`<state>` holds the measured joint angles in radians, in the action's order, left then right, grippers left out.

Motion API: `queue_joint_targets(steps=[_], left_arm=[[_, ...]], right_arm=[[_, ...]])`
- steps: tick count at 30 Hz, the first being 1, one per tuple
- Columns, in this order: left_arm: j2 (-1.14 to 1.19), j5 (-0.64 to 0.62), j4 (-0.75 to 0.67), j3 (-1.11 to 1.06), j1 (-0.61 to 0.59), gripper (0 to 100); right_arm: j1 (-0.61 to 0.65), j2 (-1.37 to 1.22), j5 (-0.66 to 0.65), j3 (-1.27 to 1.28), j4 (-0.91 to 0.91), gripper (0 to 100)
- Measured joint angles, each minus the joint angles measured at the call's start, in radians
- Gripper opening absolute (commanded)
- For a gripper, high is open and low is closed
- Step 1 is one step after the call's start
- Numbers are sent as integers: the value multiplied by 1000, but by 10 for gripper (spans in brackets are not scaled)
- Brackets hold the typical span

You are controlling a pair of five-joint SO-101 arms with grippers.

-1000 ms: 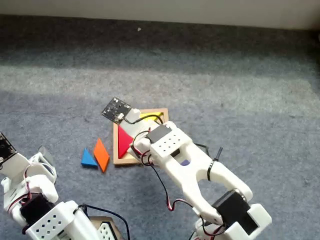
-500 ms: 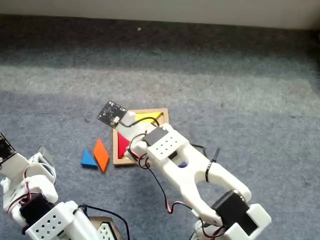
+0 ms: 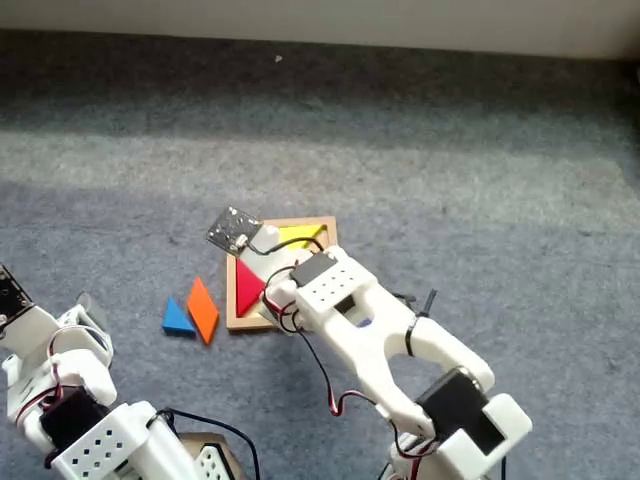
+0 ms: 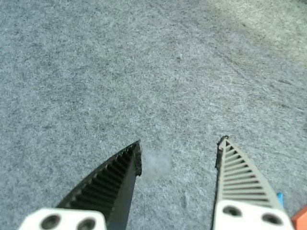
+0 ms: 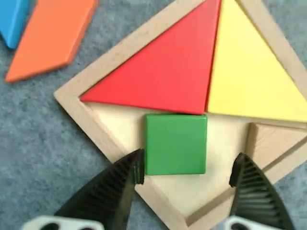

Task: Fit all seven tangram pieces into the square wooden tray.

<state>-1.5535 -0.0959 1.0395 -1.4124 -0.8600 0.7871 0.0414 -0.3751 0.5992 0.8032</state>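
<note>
The square wooden tray (image 5: 72,99) holds a red triangle (image 5: 163,67), a yellow triangle (image 5: 252,72), a green square (image 5: 176,143) and a plain wood-coloured piece (image 5: 273,139). My right gripper (image 5: 187,170) hangs open just above the green square, one fingertip at the square's edge and the other well clear of it. In the high view the right arm (image 3: 340,300) covers most of the tray (image 3: 250,322). An orange parallelogram (image 3: 203,309) and a blue triangle (image 3: 177,316) lie on the carpet beside the tray. My left gripper (image 4: 180,143) is open over bare carpet.
Grey carpet surrounds the tray. The left arm (image 3: 60,385) sits at the near left corner, away from the pieces. A pale wall edge runs along the far side.
The right arm shifted slightly over the tray and dipped a little lower. The pieces on the carpet and the left arm have stayed put.
</note>
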Motion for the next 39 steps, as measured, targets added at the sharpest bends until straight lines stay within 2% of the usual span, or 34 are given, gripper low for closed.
queue_joint_targets(steps=[5,14,24,32,39], left_arm=[[0,0,0,0,0,252],[0,0,0,0,0,252],[0,0,0,0,0,252],[0,0,0,0,0,252],[0,0,0,0,0,252]], right_arm=[[-23,-97,2,-14,-9,275],[-123,-100,-9,-51,-2,275],[-98,-98,-6,-87,0,275],[-92,181,-6,-66,68,275],[-23,338,-6,149,26,274]])
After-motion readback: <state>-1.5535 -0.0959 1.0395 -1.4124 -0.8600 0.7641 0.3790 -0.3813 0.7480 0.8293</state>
